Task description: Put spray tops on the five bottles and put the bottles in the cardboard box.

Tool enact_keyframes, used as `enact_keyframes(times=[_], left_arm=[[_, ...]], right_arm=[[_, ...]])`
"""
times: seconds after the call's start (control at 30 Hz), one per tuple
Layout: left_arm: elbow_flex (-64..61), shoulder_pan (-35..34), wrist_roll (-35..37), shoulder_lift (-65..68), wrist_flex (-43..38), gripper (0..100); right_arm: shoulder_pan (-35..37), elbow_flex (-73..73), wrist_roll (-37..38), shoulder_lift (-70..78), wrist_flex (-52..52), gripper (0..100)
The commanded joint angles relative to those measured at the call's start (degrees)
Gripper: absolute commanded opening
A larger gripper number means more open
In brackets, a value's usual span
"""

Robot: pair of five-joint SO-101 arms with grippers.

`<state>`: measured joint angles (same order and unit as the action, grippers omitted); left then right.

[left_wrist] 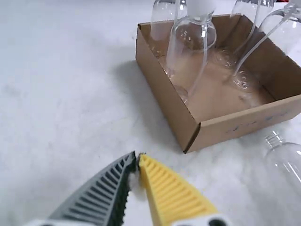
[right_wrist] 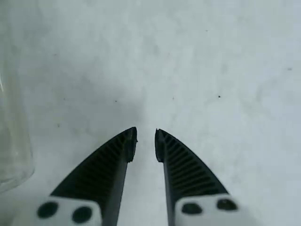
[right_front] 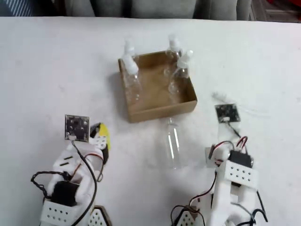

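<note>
Brown cardboard box [right_front: 157, 110] sits in the middle of the white worktop [right_front: 56, 70]. Inside the box are four clear plastic bottles with white spray tops [right_front: 133, 82]. They lean a bit against the box walls.

One more clear plastic bottle with no top [right_front: 173, 143] lies flat on the worktop. It is just beside the box wall that faces the arms, and its open neck points at the box.

A small loose white spray top with a thin tube [right_front: 220, 97] lies near the box, past the corner on the right arm's side.

The left gripper [left_wrist: 136, 162] has one grey finger and one yellow finger. These fingers are pressed together and hold nothing. They point toward the box corner on the left arm's side.

The right gripper [right_wrist: 146, 136] has two black fingers. They are only a little way apart, with nothing between them. They are low over bare worktop, close to the bottle with no top and farther from the box than its neck.
</note>
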<state>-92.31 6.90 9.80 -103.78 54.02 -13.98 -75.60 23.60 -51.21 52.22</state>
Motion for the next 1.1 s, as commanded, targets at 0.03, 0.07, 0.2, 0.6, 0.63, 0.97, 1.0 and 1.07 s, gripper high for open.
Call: enact_keyframes(times=[0.03,0.07,0.2,0.6,0.63,0.97,1.0,1.07], left_arm=[[11.7,3.9,1.0,-0.5,9.0,2],[12.7,4.3,1.0,-0.4,8.9,2],[19.3,4.4,0.9,5.6,8.9,2],[46.6,13.7,9.5,51.5,9.1,2],[47.7,15.6,11.9,54.0,9.0,2],[56.7,31.3,25.8,60.7,8.9,2],[56.7,32.1,25.9,60.9,8.7,2],[55.7,33.2,25.9,60.9,6.9,2]], right_arm=[[1.1,-0.3,1.1,-1.0,-2.4,3.0],[1.1,-0.3,1.1,-1.0,-2.4,3.0],[0.7,-0.3,1.1,-0.7,-2.5,3.0],[-0.3,-0.4,1.1,-0.6,-2.7,3.0],[-0.7,-0.4,1.1,-0.6,-3.0,3.0],[-1.5,-0.5,1.1,-0.6,-3.6,3.0],[-1.5,-0.5,1.1,-0.6,-3.6,3.0],[-1.5,-0.5,1.1,-0.6,-3.6,3.0]])
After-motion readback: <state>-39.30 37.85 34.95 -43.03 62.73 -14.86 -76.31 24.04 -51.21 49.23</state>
